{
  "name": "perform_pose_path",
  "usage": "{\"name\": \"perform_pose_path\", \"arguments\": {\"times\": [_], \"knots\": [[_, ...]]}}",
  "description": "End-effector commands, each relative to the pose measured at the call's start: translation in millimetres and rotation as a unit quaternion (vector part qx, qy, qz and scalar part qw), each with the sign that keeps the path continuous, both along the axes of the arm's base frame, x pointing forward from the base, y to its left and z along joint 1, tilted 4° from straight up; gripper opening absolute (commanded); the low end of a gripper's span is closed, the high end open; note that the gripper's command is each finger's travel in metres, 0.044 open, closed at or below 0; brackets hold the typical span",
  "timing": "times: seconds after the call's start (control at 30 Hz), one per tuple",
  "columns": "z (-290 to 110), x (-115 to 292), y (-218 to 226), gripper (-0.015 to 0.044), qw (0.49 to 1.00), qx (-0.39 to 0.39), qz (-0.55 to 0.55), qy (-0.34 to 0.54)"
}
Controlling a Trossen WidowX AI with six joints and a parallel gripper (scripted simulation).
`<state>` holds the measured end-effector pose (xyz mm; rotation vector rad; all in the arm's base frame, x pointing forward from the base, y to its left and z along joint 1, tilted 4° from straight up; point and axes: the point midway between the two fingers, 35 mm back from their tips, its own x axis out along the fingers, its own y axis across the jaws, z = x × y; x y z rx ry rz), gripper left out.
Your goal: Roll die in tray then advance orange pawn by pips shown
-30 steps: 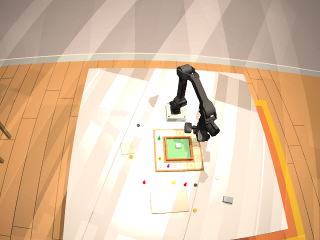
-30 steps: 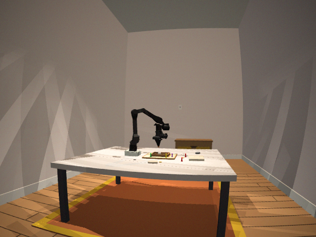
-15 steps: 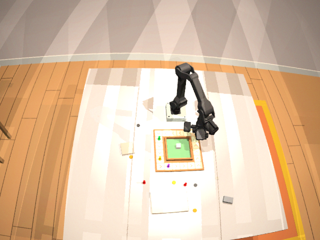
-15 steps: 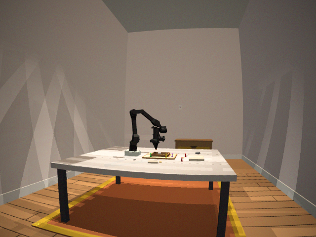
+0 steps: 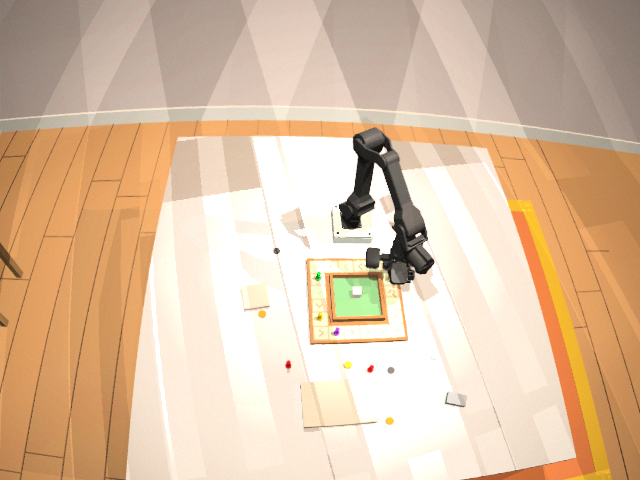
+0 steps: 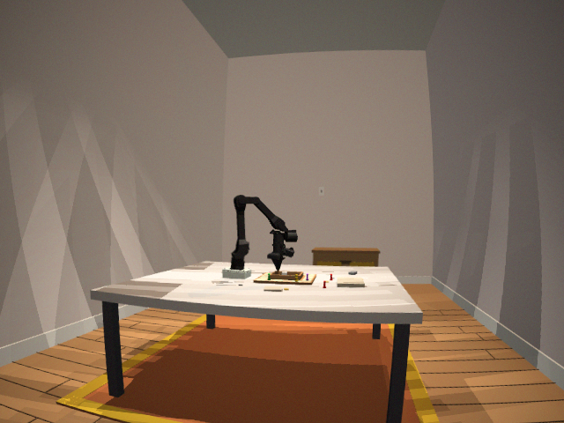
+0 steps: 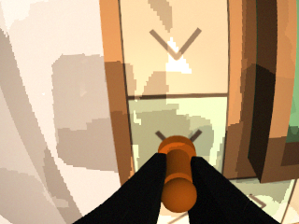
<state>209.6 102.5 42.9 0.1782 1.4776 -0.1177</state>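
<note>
My gripper is shut on the orange pawn. It holds the pawn upright, low over a pale green arrow square on the right side track of the game board. I cannot tell whether the pawn's base touches the square. In the top view the gripper hides the pawn. The white die lies in the green tray at the board's middle. The tray's brown wall runs just beside the pawn.
Green, yellow and purple pawns stand on the board's left and front tracks. Loose red pawns, small discs, card stacks and a grey block lie on the table. The arm's base stands behind the board.
</note>
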Motion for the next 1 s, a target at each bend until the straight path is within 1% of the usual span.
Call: {"name": "perform_pose_path", "arguments": {"times": [0.0, 0.13, 0.17, 0.47, 0.6, 0.7, 0.83, 0.97], "knots": [[-7.6, 0.2, -0.8, 0.0000, 1.000, -0.002, -0.002, 0.000], [-12.9, 0.5, -0.8, 0.0000, 1.000, -0.002, -0.002, 0.000], [-7.5, 0.3, 0.0, 0.0026, 1.000, 0.000, 0.000, 0.001], [-4.8, 0.4, 0.1, 0.0263, 1.000, 0.000, 0.000, 0.001], [39.5, -3.4, -0.9, 0.0368, 1.000, -0.002, -0.002, 0.000], [42.3, -3.9, -1.1, 0.0440, 1.000, -0.002, -0.002, 0.000], [47.9, -3.6, -2.7, 0.0440, 1.000, -0.002, -0.001, 0.000], [69.5, -7.0, -39.8, 0.0440, 1.000, -0.007, 0.018, 0.001]]}}
